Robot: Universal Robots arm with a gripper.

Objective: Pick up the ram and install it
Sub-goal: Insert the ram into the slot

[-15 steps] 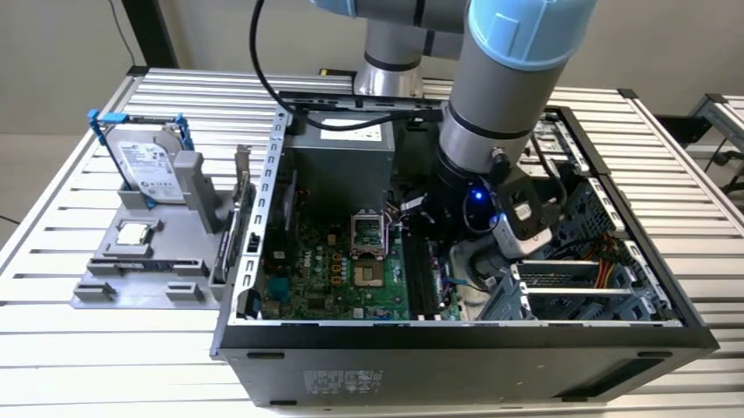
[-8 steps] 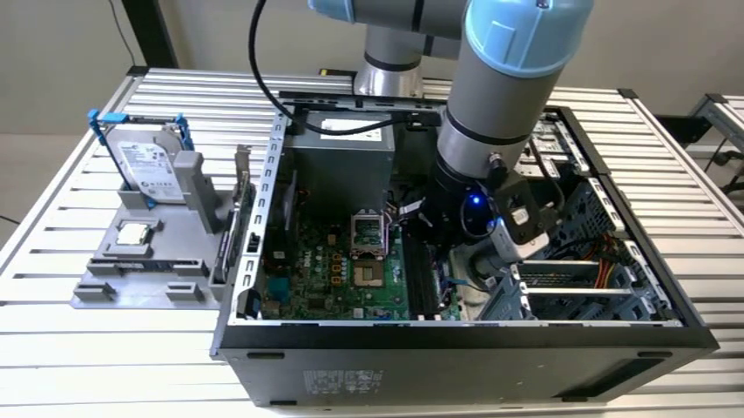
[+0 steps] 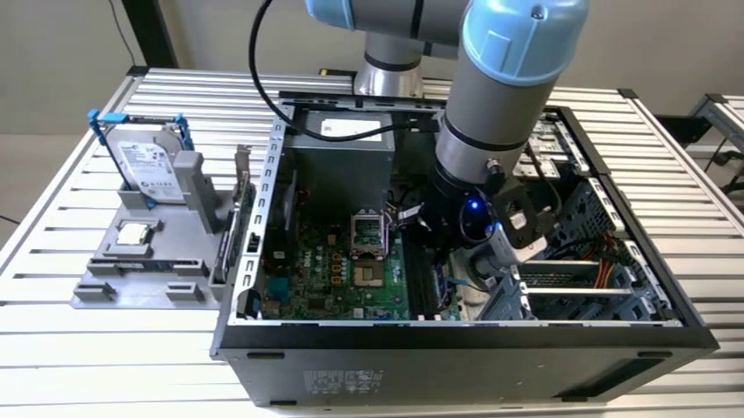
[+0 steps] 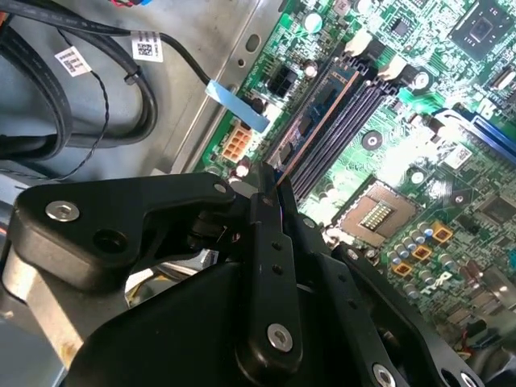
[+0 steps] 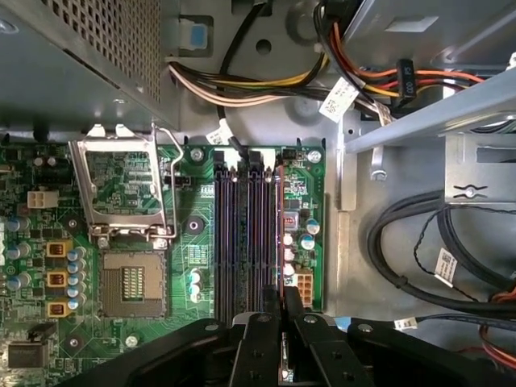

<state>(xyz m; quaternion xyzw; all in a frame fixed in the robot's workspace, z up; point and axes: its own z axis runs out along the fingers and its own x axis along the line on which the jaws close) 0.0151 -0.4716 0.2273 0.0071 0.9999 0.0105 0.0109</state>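
- Exterior view's left: a grey holder [image 3: 152, 270] on the slatted counter [image 3: 47, 348] carries a hard drive [image 3: 152, 170];
- Middle: an open computer case [image 3: 465, 344] shows its green motherboard [image 3: 337, 270];
- Right: the claw [image 4: 272, 181] reaches into the case, clenched on the ram [image 4: 318, 109], which is held on edge beside the outermost black slot.
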